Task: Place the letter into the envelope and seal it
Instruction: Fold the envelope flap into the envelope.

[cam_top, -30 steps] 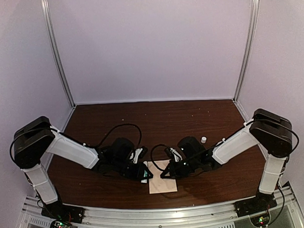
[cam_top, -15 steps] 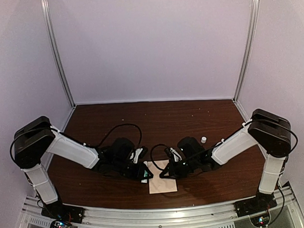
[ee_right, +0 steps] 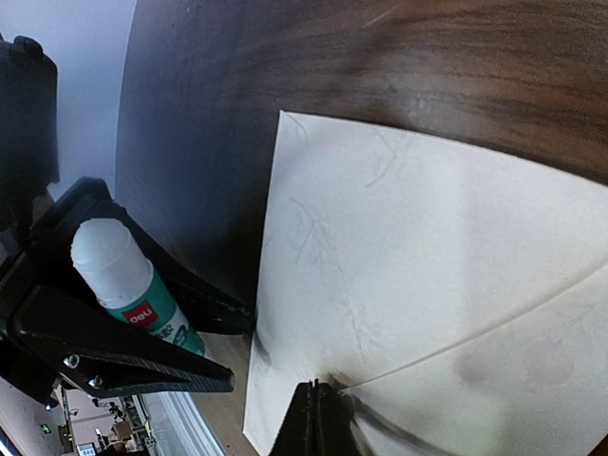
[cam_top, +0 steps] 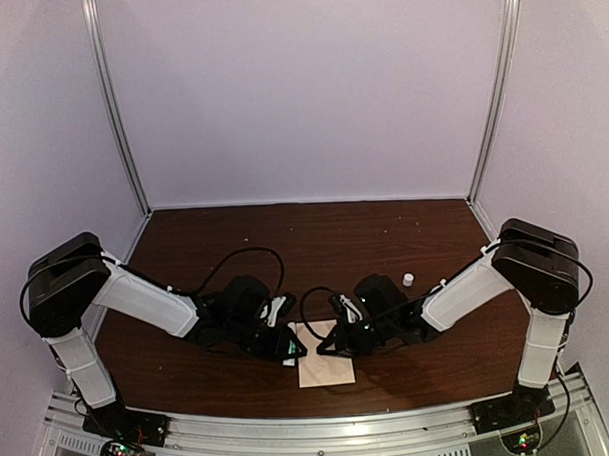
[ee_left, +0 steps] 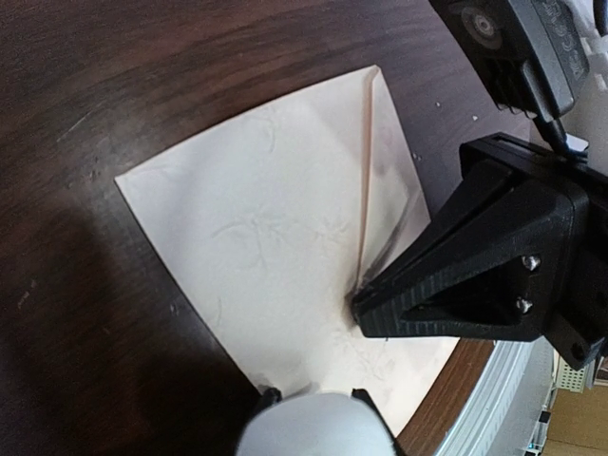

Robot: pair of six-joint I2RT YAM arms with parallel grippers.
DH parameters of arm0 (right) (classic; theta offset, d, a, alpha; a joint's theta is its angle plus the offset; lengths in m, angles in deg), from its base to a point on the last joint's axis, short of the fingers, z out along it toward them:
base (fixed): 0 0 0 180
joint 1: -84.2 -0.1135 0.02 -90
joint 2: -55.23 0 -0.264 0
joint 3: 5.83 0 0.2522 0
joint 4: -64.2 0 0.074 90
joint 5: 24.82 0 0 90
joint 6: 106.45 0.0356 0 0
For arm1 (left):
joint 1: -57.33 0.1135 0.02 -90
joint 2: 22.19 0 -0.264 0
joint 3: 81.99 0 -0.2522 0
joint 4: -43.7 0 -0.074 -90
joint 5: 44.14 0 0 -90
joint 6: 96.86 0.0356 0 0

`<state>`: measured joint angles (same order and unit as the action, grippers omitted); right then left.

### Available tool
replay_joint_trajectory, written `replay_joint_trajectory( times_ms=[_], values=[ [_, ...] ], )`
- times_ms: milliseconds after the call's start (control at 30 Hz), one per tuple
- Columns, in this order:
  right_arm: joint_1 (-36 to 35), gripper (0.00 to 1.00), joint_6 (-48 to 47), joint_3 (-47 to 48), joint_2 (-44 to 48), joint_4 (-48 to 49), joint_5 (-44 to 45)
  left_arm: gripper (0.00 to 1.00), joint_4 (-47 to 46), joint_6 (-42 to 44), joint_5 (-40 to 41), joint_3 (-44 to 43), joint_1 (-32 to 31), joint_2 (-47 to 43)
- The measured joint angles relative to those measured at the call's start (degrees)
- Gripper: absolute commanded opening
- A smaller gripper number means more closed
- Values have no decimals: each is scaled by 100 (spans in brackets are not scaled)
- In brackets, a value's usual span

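Note:
The pale beige envelope [cam_top: 324, 367] lies flat near the table's front edge, between both grippers. It also shows in the left wrist view [ee_left: 266, 237] and the right wrist view [ee_right: 408, 228]. Its flap edge runs as a line across it, and the flap lies folded down. My left gripper [cam_top: 286, 347] is shut on a glue stick [ee_right: 122, 275] with a white top and green label, held at the envelope's left edge [ee_left: 313, 404]. My right gripper [ee_right: 316, 404] is shut, its tip resting on the envelope at the flap edge [ee_left: 366, 309]. No separate letter sheet shows.
A small white cap [cam_top: 408, 279] stands on the dark wood table behind the right arm. The table's front edge and metal rail [cam_top: 321, 420] are just beyond the envelope. Black cables loop over the table behind both grippers.
My right gripper has slid slightly to the left over the envelope. The left arm and the glue stick have not visibly moved.

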<state>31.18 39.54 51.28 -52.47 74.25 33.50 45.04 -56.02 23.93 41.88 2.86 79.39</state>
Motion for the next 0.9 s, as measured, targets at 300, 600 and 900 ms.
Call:
replay_joint_trajectory(
  times_ms=[300,600,900],
  values=[
    [0,0,0,-20,13,31,7,0,70,0,118,-39,7,-68],
    [0,0,-4,-22,129,-94,-24,0,-251,-15,247,-256,131,33],
    [0,4,-122,-22,1082,-396,-20,0,-461,-61,179,-223,140,321]
  ],
)
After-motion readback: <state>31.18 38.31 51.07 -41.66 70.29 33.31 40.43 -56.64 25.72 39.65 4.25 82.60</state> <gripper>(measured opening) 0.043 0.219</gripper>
